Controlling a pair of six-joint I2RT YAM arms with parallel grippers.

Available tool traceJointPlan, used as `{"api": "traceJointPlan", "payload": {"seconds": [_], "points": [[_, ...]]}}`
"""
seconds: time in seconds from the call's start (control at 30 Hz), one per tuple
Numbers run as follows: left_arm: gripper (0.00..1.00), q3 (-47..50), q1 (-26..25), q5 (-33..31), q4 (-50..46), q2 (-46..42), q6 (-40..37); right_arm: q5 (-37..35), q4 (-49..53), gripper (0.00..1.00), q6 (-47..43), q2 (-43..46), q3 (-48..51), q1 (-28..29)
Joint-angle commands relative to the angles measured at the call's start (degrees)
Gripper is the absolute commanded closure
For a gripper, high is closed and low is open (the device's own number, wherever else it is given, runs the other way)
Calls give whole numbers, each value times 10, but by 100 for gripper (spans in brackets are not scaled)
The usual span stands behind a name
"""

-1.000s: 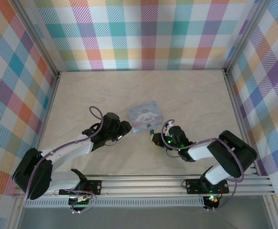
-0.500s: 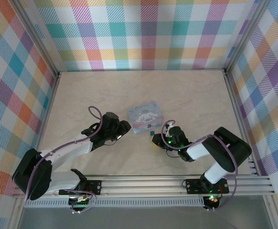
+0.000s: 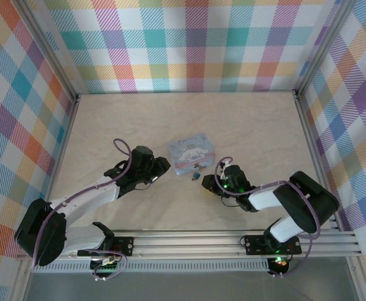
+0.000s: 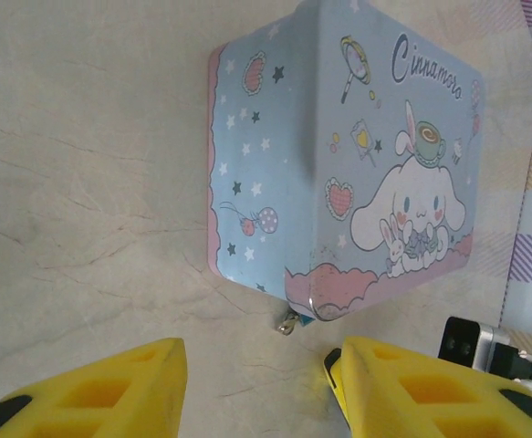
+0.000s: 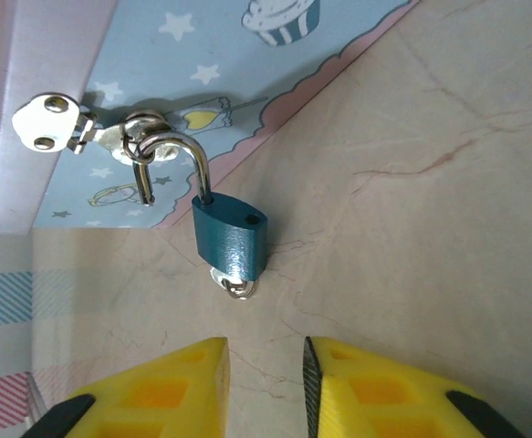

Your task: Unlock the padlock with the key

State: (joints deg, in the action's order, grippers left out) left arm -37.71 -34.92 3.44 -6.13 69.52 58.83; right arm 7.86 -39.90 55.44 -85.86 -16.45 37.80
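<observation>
**Left gripper.** The left gripper (image 3: 162, 167) is sitting low over the table (image 3: 258, 125), just left of the tin. In the left wrist view its yellow fingers (image 4: 92, 388) are standing wide apart, with nothing between them.

**Container.** The tin (image 3: 192, 152) is lying flat near the middle of the table. It is a pale blue rectangular box with a pink scalloped border and a white cartoon dog printed on the lid. The lid is sitting down on the box, so the contents are hidden. A small metal hasp (image 5: 48, 123) is showing on the side wall that faces the arms.

**Padlock.** The padlock (image 5: 231, 239) is hanging from the loop of the hasp, at the near side of the tin. Its body is lying on the table just beside the tin's lower edge.
- The body is teal-blue and rounded.
- The shackle (image 5: 179, 146) is thin and silvery. One leg is sitting in the body. The other leg is standing free of it and is hooking through the loop.
- A small silvery piece (image 5: 236, 286) is projecting from the bottom of the body. What it is cannot be told.

**Right gripper.** The right gripper (image 3: 206, 182) is hovering just right of the padlock and apart from it. In the right wrist view its jaws are showing a narrow gap and gripping nothing.
</observation>
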Motion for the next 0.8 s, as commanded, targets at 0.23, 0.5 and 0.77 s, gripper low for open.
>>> {"api": "traceJointPlan", "payload": {"seconds": [0.23, 0.5, 0.77], "points": [[41, -55, 8, 28, 2, -3, -49, -44, 178, 59, -127, 119, -30, -11], [17, -95, 11, 34, 17, 26, -90, -100, 256, 40, -175, 209, -35, -12], [0, -142, 12, 69, 59, 89, -101, -142, 324, 4, -191, 280, -25, -12]]}}
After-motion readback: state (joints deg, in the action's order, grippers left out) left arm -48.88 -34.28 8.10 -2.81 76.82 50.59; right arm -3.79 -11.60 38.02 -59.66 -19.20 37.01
